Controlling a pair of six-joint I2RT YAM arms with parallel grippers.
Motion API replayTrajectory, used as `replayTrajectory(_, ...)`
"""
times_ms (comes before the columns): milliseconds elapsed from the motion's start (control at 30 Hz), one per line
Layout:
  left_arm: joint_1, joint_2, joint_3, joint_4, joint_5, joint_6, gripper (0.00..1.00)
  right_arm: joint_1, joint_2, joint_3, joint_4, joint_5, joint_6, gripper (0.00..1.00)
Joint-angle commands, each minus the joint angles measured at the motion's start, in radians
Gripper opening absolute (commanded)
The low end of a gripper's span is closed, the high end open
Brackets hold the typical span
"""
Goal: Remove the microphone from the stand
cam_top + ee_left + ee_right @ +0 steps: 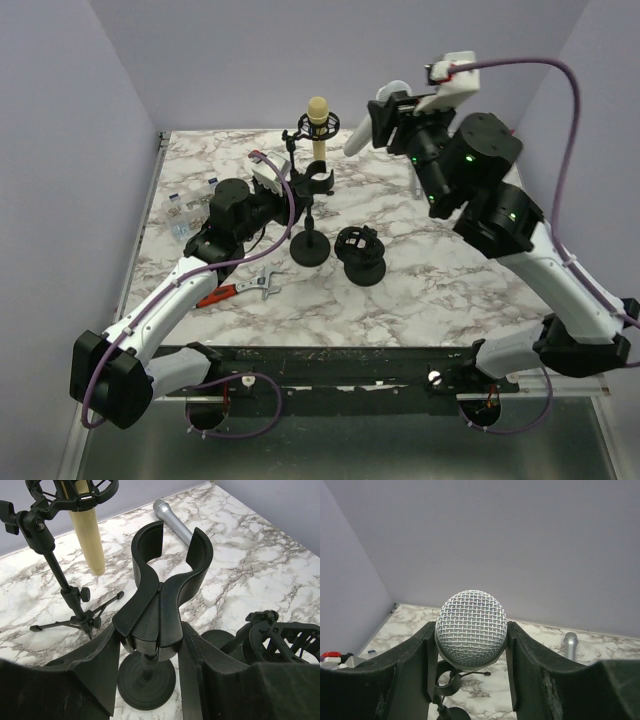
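Two claws, right claw (470,655) gripping microphone (471,627) aloft; left claw (150,665) clasping stand (160,580)

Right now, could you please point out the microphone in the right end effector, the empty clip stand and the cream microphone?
microphone (471,627): right wrist view, on its mesh head.
clip stand (159,597): left wrist view, on the clip's body.
cream microphone (89,537): left wrist view, on its handle.

microphone (471,627): silver metal mesh | stand clip (160,595): matt black plastic | table (430,290): veined marble-look
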Motion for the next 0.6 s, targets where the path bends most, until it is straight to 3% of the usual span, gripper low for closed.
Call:
replayTrajectory(0, -0.007, -0.014, -0.007, -0.031, -0.020, -0.022, 0.00, 0.008, -0.154, -0.197, 0.212, 0.125, -0.060, 0.01)
replayTrajectory(267, -0.007, -0.010, -0.001, -0.039, -0.016, -0.040, 0.01, -0.007, -0.258, -0.527, 0.346, 0.403, -0.219, 0.01)
replayTrajectory(367, -0.007, -0.010, 0.010, -0.053, -0.026, -0.052, 0.18, -0.041, -0.265, -0.604, 0.346, 0.420, -0.220, 0.01)
replayTrajectory(400, -0.006, -0.010, 0.014, -0.059, -0.024, -0.053, 0.28, -0.060, -0.264, -0.623, 0.331, 0.418, -0.198, 0.01)
replayTrajectory(567, -0.007, -0.019, 0.022, -0.068, -0.014, -0.063, 0.64, -0.220, -0.228, -0.647, 0.120, 0.304, -0.003, 0.01)
